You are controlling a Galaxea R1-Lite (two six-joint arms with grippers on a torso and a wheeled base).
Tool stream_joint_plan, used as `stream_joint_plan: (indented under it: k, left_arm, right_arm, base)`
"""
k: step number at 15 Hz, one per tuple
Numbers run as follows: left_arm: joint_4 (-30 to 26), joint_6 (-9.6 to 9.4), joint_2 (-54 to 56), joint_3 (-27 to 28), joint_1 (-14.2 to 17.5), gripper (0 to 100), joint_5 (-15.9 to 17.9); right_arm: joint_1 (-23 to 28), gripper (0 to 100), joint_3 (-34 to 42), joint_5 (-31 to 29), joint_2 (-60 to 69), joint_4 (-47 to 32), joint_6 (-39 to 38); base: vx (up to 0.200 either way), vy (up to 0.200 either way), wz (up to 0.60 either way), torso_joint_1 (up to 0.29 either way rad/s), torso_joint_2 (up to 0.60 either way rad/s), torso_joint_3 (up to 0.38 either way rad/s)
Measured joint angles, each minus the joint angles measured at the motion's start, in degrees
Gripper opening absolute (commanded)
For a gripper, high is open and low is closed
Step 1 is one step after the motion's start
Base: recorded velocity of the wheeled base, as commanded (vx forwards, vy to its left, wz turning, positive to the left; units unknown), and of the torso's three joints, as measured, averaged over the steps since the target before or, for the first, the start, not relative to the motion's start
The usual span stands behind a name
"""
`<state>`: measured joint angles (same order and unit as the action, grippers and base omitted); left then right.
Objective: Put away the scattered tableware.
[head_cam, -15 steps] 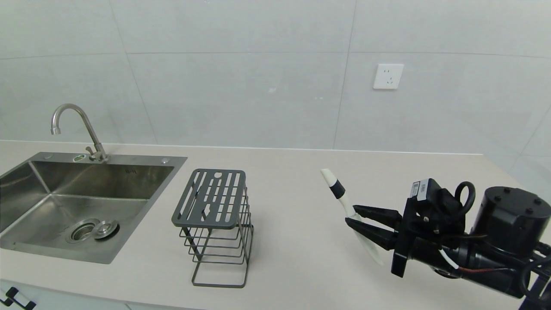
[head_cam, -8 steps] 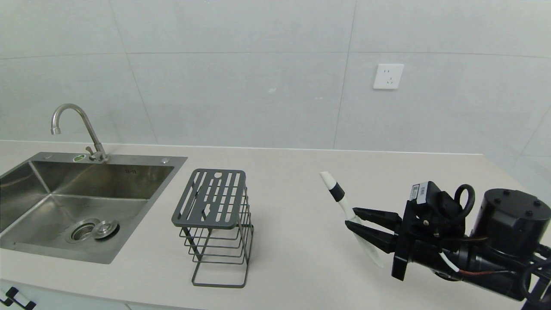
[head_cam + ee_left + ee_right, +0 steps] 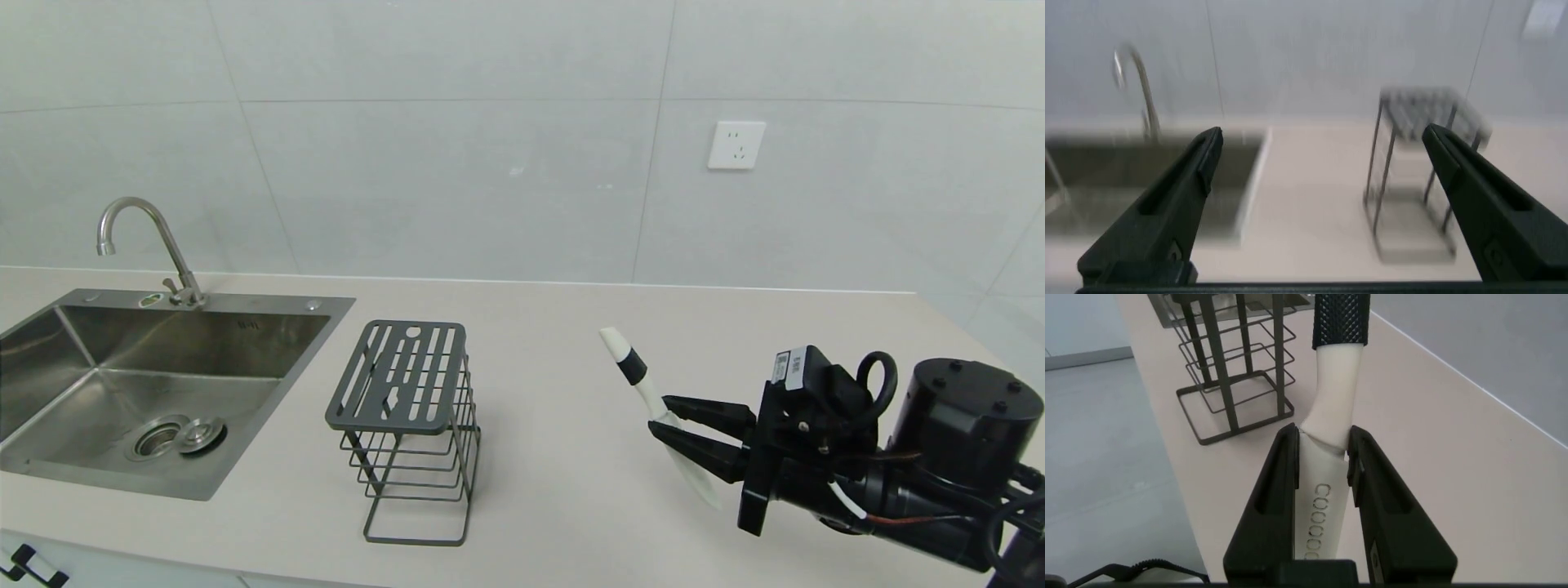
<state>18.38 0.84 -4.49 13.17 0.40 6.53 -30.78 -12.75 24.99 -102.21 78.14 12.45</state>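
Obliquely held, the knife sits in the right gripper, whose two black fingers are clamped on either side of the white blade just below the handle. The handle, white with a black textured band, slants upward and toward the wall, while the blade tip points down toward the robot's side of the counter. Small oval marks run along the part of the blade between the jaws. To the left of the knife and well apart from it stands the rack, a dark wire frame with a slotted top plate, upright on the counter. Farther left the steel sink is set into the counter, with the faucet at its back rim. A white socket is mounted on the tiled wall above the knife. The left gripper has its fingers spread wide with nothing between them, facing the blurred sink and rack.
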Motion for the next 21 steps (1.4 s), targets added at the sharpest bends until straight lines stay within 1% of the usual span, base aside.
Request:
stream_joint_plan:
  k: [1, 2, 4, 7, 8, 9, 11, 13, 14, 15, 16, 17, 18, 20, 21]
  left_arm:
    - [-0.32, 0.71, -1.46, 1.96, -0.91, 100, 2.57]
    - [-2.16, 1.61, -2.54, 1.99, -2.38, 100, 4.82]
    - [-5.72, 2.9, -5.05, 0.87, -6.62, 100, 9.61]
    - [-5.56, 2.96, -10.61, 0.11, -13.43, 100, 17.38]
    - [-4.75, 2.99, -13.37, 0.09, -15.99, 100, 19.46]
    - [-3.08, 3.01, -16.59, 0.09, -18.59, 100, 20.68]
    - [1.49, 3.01, -23.1, 0.22, -22.86, 100, 22.13]
    - [8.19, 3.07, -30.01, 0.41, -25.26, 100, 23.34]
    - [12.48, 3.5, -33.68, 0.56, -26.15, 100, 23.95]
    - [16.46, 4.66, -37.24, 0.69, -27.25, 100, 24.37]
    - [18.81, 6.05, -40.24, 0.8, -28.57, 100, 24.66]
    - [19.82, 7.25, -42.86, 1.05, -29.95, 100, 24.81]
    - [20.2, 7.96, -45.43, 1.82, -31.21, 100, 24.88]
    - [20.48, 8.29, -49.92, 4.99, -33.15, 100, 24.92]
    - [20.53, 8.24, -52.09, 6.67, -34.5, 100, 24.92]
  right_arm:
    - [-0.3, 0, 0.13, -0.01, 0.02, 0.05, -0.02]
    - [-0.37, 0, 0.22, -0.01, 0.02, 0.0, -0.02]
    - [-0.48, 0, 0.3, -0.06, 0.06, 0.02, -0.18]
    - [-0.69, 0, 0.22, 0.9, 0.17, 2.44, -0.71]
    - [-0.8, 0, 0.33, 2.45, 0.15, 2.74, -0.74]
    - [-1.02, 0, 0.33, 3.06, 0.11, 2.96, -0.74]
    - [-1.77, 0, 0.09, 3.17, 0.09, 3.04, -0.93]
    - [-2.26, 0, 0.0, 3.28, 0.09, 3.39, -0.95]
    - [-2.38, 0, 0.18, 3.3, 0.11, 3.45, -0.95]
    - [-2.45, 0, 0.33, 3.39, 0.13, 3.86, -1.06]
    - [-2.49, 0, 0.3, 4.1, 0.15, 4.66, -1.39]
    - [-2.57, 0, 0.07, 4.97, 0.15, 5.14, -2.77]
    - [-2.97, 0, -0.15, 5.55, 0.15, 6.4, -4.73]
    - [-4.05, 0, -0.22, 5.74, 0.0, 10.53, -9.19]
    - [-4.57, 0, -0.09, 5.79, -0.22, 11.3, -11.06]
  base:
    - [0.0, 0.0, 0.0, 0.0, 0.0, 0.0]
    - [0.0, 0.0, 0.0, 0.0, 0.0, 0.0]
    - [0.0, 0.0, 0.0, 0.0, 0.0, 0.0]
    - [0.0, 0.0, 0.0, 0.0, 0.0, 0.0]
    - [0.0, 0.0, 0.0, 0.0, 0.0, 0.0]
    - [0.0, 0.0, 0.0, 0.0, 0.0, 0.0]
    - [0.0, 0.0, 0.0, 0.0, 0.0, 0.0]
    - [0.0, 0.0, 0.0, 0.0, 0.0, 0.0]
    - [0.0, 0.0, 0.0, 0.0, 0.0, 0.0]
    - [0.0, 0.0, 0.0, 0.0, 0.0, 0.0]
    - [0.0, 0.0, 0.0, 0.0, 0.0, 0.0]
    - [0.0, 0.0, 0.0, 0.0, 0.0, 0.0]
    - [0.0, 0.0, 0.0, 0.0, 0.0, 0.0]
    - [0.0, 0.0, 0.0, 0.0, 0.0, 0.0]
    - [0.0, 0.0, 0.0, 0.0, 0.0, 0.0]
